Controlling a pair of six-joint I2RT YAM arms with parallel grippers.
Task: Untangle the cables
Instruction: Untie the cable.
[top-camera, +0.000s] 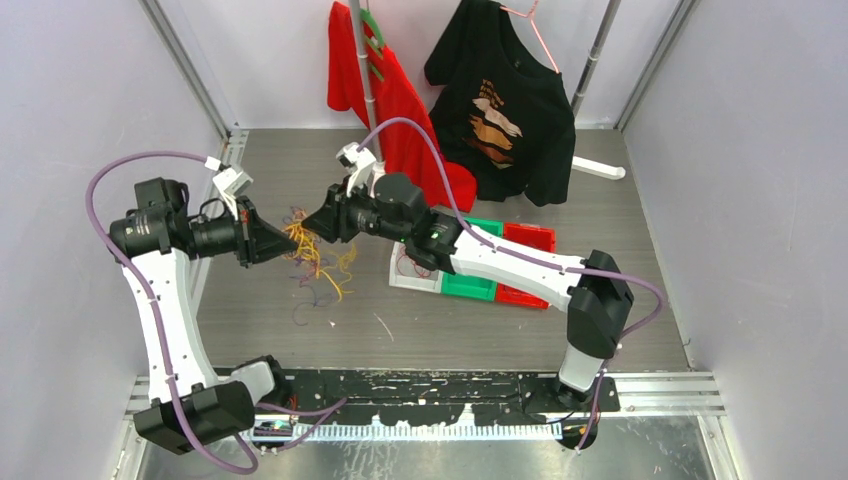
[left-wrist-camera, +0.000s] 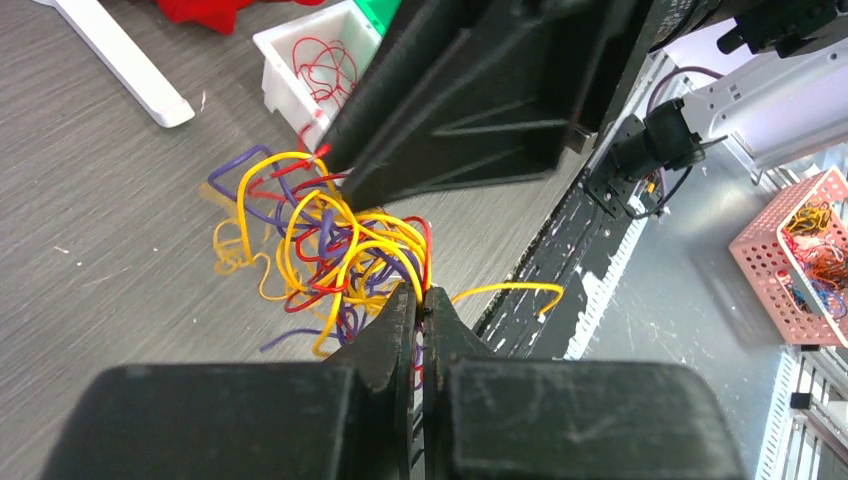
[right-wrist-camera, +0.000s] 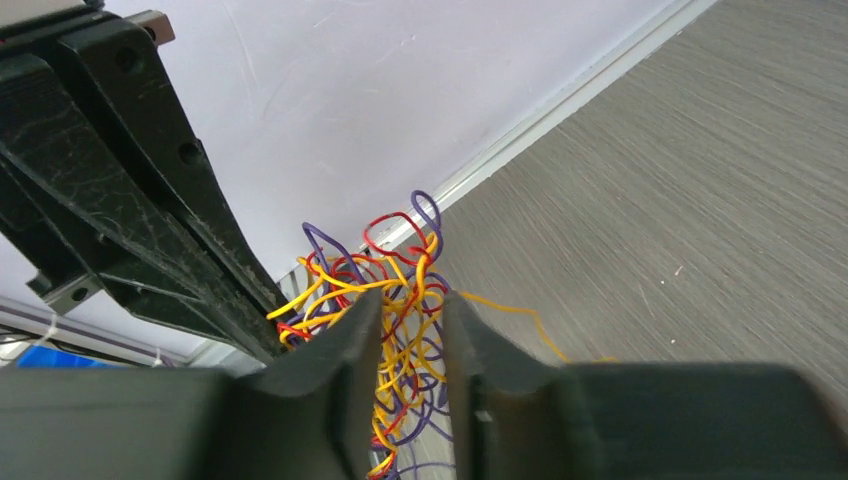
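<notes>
A tangle of thin red, yellow and purple cables hangs above the grey table between my two grippers. My left gripper is shut on strands at the tangle's near edge, and one yellow end sticks out to the right. My right gripper faces it from the other side. Its jaws stand a little apart, with several strands of the cables running between them. More loose cables lie on the table below.
A white bin with red wires stands beside green bins and red bins at centre right. A red shirt and a black shirt hang on a rack at the back. A pink basket sits beyond the table's front rail.
</notes>
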